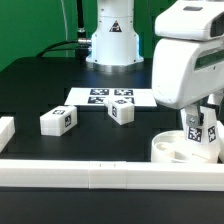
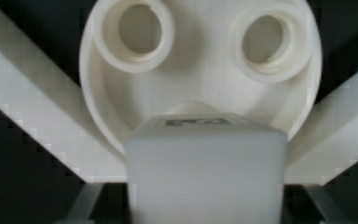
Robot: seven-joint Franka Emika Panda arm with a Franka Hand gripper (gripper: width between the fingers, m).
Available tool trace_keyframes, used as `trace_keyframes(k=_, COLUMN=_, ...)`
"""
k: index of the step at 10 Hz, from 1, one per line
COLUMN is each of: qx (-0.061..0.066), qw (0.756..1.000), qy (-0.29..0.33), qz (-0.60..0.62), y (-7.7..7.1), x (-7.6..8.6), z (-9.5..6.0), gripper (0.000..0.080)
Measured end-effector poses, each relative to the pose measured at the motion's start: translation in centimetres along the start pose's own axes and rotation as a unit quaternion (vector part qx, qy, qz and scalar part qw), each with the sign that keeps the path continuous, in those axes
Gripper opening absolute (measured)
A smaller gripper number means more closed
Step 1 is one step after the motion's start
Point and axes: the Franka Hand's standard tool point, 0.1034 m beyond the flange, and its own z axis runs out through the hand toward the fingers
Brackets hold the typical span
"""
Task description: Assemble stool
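The round white stool seat (image 1: 172, 148) lies on the black table at the exterior view's right, against the front rail. My gripper (image 1: 202, 128) is shut on a white block leg (image 1: 204, 136) with marker tags. It holds the leg upright, with the lower end at the seat's top. In the wrist view the leg (image 2: 202, 165) fills the middle between my dark fingers (image 2: 83, 200). Behind it is the seat (image 2: 197, 85) with two open round holes. Two loose legs (image 1: 58, 120) (image 1: 122, 112) lie on the table to the exterior view's left of the seat.
The marker board (image 1: 110, 97) lies flat behind the loose legs, in front of the robot base (image 1: 110, 40). A long low white rail (image 1: 90, 176) runs along the front and another piece (image 1: 5, 130) sits at the left edge. White rails (image 2: 19, 90) flank the seat in the wrist view.
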Motion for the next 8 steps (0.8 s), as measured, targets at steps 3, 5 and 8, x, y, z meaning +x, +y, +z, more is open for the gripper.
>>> trace_keyframes(k=3, qx=0.004, qw=0.990, qy=0.003, qz=0.142, y=0.03, x=0.00, z=0.05, gripper=0.0340)
trace_keyframes(k=5, qx=0.004, qw=0.973, qy=0.007, qz=0.232, y=0.05, x=0.09, z=0.06, gripper=0.0340)
trace_keyframes(k=8, qx=0.005, qw=0.942, qy=0.006, qz=0.337, y=-0.05, x=0.15, z=0.06, gripper=0.0340)
